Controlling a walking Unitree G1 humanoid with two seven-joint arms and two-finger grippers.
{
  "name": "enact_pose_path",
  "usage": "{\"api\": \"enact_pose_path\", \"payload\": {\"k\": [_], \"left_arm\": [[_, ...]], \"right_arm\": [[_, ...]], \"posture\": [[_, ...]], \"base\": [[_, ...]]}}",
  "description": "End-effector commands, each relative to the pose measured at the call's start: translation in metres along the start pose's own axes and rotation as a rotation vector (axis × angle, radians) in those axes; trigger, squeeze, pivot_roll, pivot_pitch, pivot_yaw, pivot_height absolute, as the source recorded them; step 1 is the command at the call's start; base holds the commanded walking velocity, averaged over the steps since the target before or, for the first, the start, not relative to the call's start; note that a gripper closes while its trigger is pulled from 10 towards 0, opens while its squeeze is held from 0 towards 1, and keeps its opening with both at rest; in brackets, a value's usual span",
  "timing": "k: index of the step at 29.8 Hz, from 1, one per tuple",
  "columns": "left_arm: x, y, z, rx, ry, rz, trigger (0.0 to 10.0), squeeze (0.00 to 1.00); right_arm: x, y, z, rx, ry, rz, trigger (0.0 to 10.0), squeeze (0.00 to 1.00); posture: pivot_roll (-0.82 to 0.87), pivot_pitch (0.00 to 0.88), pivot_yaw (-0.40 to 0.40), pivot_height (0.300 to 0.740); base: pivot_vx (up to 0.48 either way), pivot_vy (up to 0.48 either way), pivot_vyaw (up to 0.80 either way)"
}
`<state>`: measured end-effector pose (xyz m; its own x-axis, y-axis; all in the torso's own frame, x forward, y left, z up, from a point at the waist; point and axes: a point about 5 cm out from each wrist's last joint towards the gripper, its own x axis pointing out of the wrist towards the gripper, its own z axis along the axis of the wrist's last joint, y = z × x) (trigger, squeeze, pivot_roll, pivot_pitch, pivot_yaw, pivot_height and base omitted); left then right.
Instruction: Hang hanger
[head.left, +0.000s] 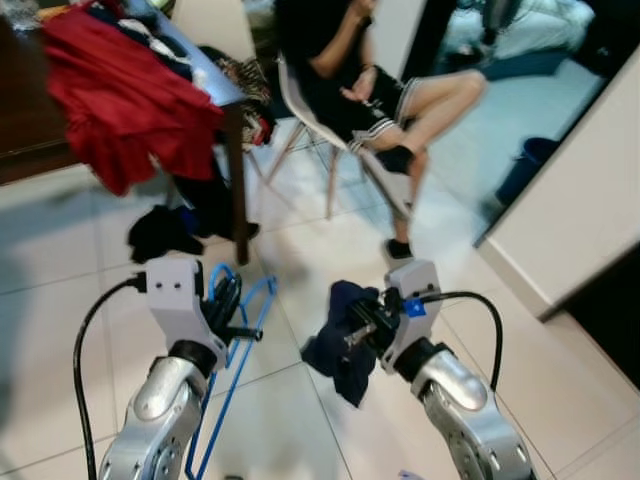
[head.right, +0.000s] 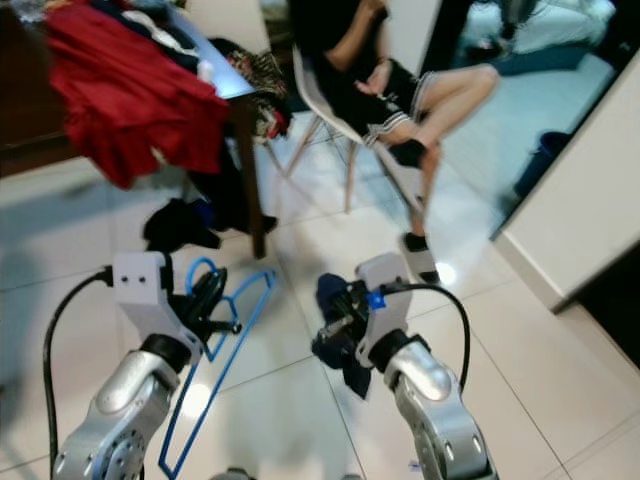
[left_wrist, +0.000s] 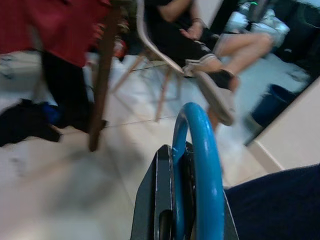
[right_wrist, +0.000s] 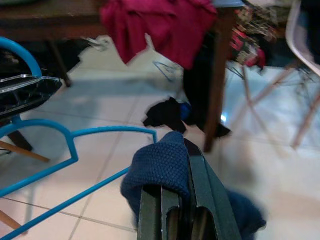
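Note:
My left gripper (head.left: 232, 300) is shut on a blue plastic hanger (head.left: 235, 345) just below its hook, and the frame hangs down beside my left arm. In the left wrist view the hanger hook (left_wrist: 197, 165) curves up between the black fingers (left_wrist: 155, 200). My right gripper (head.left: 362, 322) is shut on a dark navy garment (head.left: 340, 345) that droops below it. The right wrist view has the knit navy cloth (right_wrist: 162, 165) bunched over the fingers (right_wrist: 197, 195), with the blue hanger (right_wrist: 75, 150) just beside it. Both are held above the tiled floor.
A dark wooden table (head.left: 235, 170) at the left carries a red garment (head.left: 120, 100) and other clothes. Black clothing (head.left: 160, 232) lies on the floor by its leg. A person sits on a white chair (head.left: 310, 110) ahead. A white wall (head.left: 575, 210) stands to the right.

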<state>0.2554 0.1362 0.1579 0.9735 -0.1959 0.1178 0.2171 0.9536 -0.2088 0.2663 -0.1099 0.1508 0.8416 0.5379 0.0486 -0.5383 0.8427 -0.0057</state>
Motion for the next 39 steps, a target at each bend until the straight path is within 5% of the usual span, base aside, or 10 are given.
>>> {"api": "enact_pose_path", "payload": {"k": [1,13,24,34,39], "left_arm": [[0.000,-0.002,-0.001,0.001,0.000,-0.006,10.0,0.00],[0.013,0.008,0.028,0.085,-0.108,0.022,10.0,0.00],[0.020,0.016,0.053,0.114,-0.185,0.042,10.0,0.00],[0.026,0.004,0.064,0.114,-0.224,0.001,10.0,0.00],[0.030,-0.002,0.078,0.127,-0.271,-0.028,10.0,0.00]], "right_arm": [[-0.001,-0.006,0.002,-0.004,-0.017,-0.016,10.0,0.00],[0.040,-0.019,0.047,-0.024,-0.161,-0.021,10.0,0.00],[0.048,-0.029,0.060,-0.033,-0.200,-0.046,10.0,0.00],[0.054,-0.032,0.073,-0.042,-0.246,-0.041,10.0,0.00],[0.064,-0.048,0.103,0.001,-0.339,-0.052,10.0,0.00]], "posture": [[0.11,0.170,-0.111,0.740],[0.14,0.155,-0.122,0.740],[0.15,0.148,-0.117,0.740],[0.15,0.137,-0.114,0.740],[0.16,0.132,-0.114,0.740]], "base": [[0.364,0.000,0.78],[0.376,0.000,0.52],[0.409,0.000,0.00],[0.480,0.000,0.00],[0.480,0.000,0.00]]}}
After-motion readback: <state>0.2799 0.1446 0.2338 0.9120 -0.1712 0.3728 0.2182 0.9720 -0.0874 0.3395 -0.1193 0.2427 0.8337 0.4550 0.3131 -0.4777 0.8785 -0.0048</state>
